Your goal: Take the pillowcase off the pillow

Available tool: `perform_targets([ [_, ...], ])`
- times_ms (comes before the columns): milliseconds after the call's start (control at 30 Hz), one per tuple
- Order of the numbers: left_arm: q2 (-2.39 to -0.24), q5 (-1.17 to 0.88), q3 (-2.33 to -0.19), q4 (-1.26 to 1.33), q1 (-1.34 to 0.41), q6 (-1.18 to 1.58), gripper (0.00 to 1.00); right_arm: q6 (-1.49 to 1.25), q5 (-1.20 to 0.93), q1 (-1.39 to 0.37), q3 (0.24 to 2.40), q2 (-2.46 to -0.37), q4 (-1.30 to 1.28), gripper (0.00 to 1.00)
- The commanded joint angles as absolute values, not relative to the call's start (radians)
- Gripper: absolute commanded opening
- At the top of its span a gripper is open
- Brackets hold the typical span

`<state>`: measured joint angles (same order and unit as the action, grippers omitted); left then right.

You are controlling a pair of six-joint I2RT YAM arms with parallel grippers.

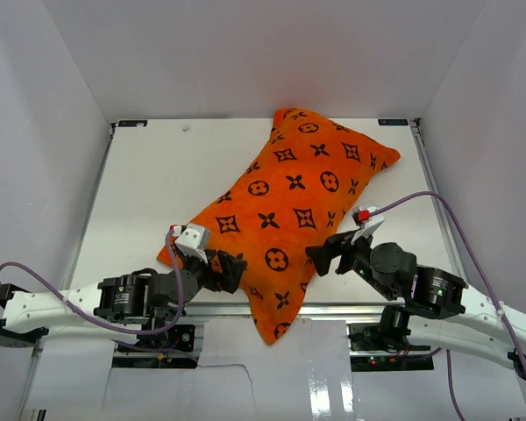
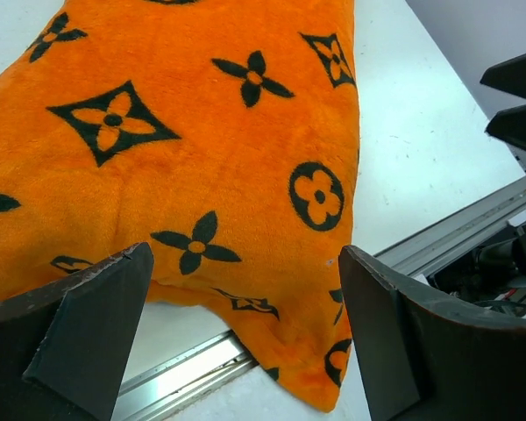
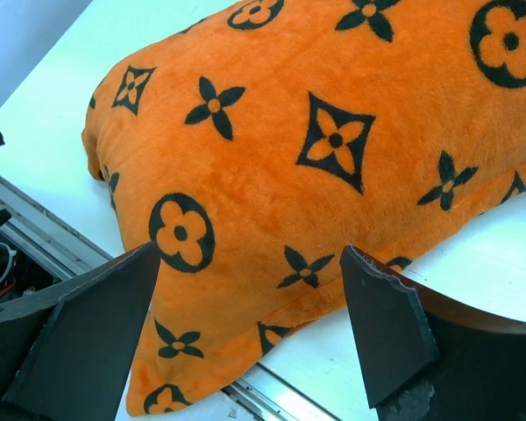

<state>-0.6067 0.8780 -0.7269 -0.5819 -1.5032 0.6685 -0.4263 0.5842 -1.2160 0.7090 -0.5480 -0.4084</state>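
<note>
Left hand (image 1: 234, 270), right hand (image 1: 321, 256) wide open, near pillowcase (image 1: 289, 206).

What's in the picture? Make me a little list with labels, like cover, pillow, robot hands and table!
cover: orange pillowcase with black flowers and stars, puffed full, lying slantwise
pillow: hidden inside the cover, none of it shows
left gripper: fingers open, at the cover's near left edge, holding nothing
right gripper: fingers open, at the cover's near right side, holding nothing
table: white; one corner of the cover hangs over its near edge
job: cover not yet off
</note>
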Motion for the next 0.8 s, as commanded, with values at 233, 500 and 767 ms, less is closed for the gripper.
perform_targets([
  [233,-0.710,0.908,-0.735,-0.534,-1.506,0.667,0.98,-0.440,0.595,-1.220,0.687,-0.425,-0.388,0.90],
  [500,-0.897,0.902,-0.729,-0.563,-1.424,0.813,0.98,-0.448,0.538,-1.220,0.637,-0.284,-0.400,0.90],
  [767,-1.057,0.666,-0.709,-0.489,-1.047,0.734,0.88,-0.453,0.514,-1.220,0.595,-0.253,-0.353,0.90],
])
